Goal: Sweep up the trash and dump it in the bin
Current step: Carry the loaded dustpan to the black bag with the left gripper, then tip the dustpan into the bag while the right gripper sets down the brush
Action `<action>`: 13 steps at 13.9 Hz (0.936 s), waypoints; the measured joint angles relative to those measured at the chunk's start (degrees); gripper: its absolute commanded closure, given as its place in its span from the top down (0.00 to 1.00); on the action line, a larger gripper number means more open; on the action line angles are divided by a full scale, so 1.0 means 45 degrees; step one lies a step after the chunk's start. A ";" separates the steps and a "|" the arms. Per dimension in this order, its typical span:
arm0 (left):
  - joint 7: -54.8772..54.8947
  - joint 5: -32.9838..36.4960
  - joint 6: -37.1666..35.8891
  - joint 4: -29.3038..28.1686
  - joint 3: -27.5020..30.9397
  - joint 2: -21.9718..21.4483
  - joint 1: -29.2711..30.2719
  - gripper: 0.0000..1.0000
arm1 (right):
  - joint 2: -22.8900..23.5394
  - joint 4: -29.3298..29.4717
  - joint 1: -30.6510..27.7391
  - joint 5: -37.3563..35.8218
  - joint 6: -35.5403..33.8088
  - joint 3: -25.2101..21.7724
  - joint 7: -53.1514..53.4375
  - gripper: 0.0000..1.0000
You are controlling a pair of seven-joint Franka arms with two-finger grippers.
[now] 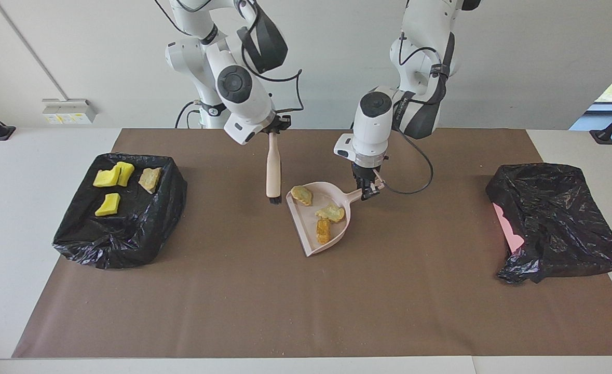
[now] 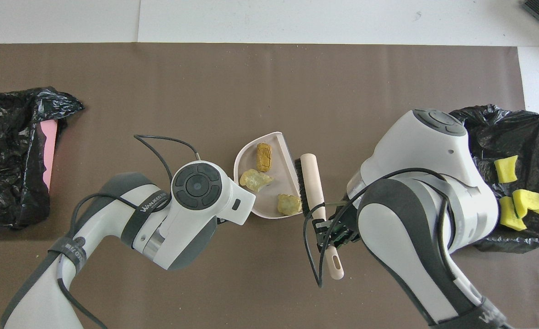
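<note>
A pink dustpan (image 1: 306, 219) (image 2: 271, 195) lies on the brown mat and holds three tan trash lumps (image 1: 301, 195) (image 1: 330, 212) (image 1: 323, 230) (image 2: 264, 156). My left gripper (image 1: 368, 189) is shut on the pan's handle; in the overhead view the wrist hides it. My right gripper (image 1: 276, 127) (image 2: 333, 229) is shut on the handle of a cream brush (image 1: 273, 166) (image 2: 313, 182). The brush hangs bristles down just beside the pan's open edge. The bin (image 1: 129, 244) (image 2: 502, 116), lined with black bag, holds three yellow chunks (image 1: 107, 177) (image 2: 506, 168) and a tan piece (image 1: 150, 178).
A second black bag (image 1: 555, 221) (image 2: 8, 151) with something pink showing lies at the left arm's end of the mat. The bin stands at the right arm's end. In the overhead view the right arm covers part of the bin.
</note>
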 measured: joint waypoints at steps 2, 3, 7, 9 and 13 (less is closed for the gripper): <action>0.0975 0.0000 -0.0617 0.0148 0.0061 -0.0454 0.0761 0.00 | -0.0552 -0.0755 0.1050 -0.0049 0.0881 0.0077 0.1288 0.00; 0.1370 0.0000 -0.0927 0.0186 0.0081 -0.0774 0.1164 0.00 | -0.0936 -0.1392 0.1467 -0.0046 0.1544 0.0092 0.1596 0.00; 0.3336 -0.0024 -0.1935 0.0205 0.0130 -0.2030 0.2946 0.00 | -0.1818 -0.3431 0.2836 0.0255 0.3649 0.0127 0.2112 0.00; 0.4300 -0.0311 -0.2301 0.0203 0.0151 -0.2388 0.3844 0.00 | -0.1733 -0.4015 0.3294 0.0287 0.4615 0.0131 0.2197 0.00; 0.8419 -0.1796 -0.3045 0.0199 0.0211 -0.2846 0.6746 0.00 | -0.0999 -0.4778 0.3750 0.0368 0.6037 0.0130 0.2376 0.00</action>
